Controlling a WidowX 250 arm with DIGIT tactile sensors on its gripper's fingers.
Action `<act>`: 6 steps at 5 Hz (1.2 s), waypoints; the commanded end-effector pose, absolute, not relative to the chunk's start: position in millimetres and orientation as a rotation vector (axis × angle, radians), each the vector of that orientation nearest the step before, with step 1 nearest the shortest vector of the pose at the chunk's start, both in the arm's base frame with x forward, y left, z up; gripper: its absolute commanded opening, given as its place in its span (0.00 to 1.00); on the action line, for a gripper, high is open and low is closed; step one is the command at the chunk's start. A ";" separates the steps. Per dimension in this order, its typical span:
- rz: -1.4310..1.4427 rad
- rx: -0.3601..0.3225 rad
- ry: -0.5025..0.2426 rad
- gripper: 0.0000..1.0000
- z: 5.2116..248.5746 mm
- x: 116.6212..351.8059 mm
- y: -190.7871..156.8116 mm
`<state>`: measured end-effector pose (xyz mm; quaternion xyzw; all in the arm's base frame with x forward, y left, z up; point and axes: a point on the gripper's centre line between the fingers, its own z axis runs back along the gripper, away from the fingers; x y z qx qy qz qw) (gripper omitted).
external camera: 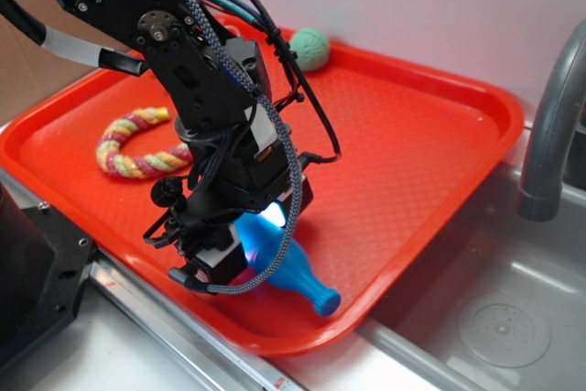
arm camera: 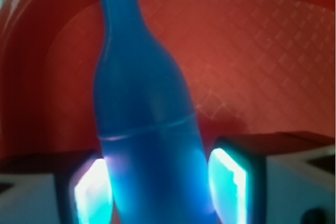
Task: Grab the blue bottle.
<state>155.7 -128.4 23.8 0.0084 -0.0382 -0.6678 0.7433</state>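
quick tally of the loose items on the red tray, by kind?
Bottle: 1, the blue bottle, lying between the gripper fingers
Rope toy: 1, the rope ring
Ball: 1, the green knitted ball at the tray far edge
Total: 3

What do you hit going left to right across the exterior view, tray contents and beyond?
rope toy → blue bottle, lying on the red tray with the gripper over its body → sink faucet. Green ball left out: it overlaps the bottle's span.
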 end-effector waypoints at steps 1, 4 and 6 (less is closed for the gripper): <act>-1.308 0.052 -0.038 0.00 30.5 162.5 -114.5; -0.626 0.022 -0.012 0.00 153.0 172.6 -67.9; -0.123 -0.077 0.015 0.00 218.1 170.8 -25.0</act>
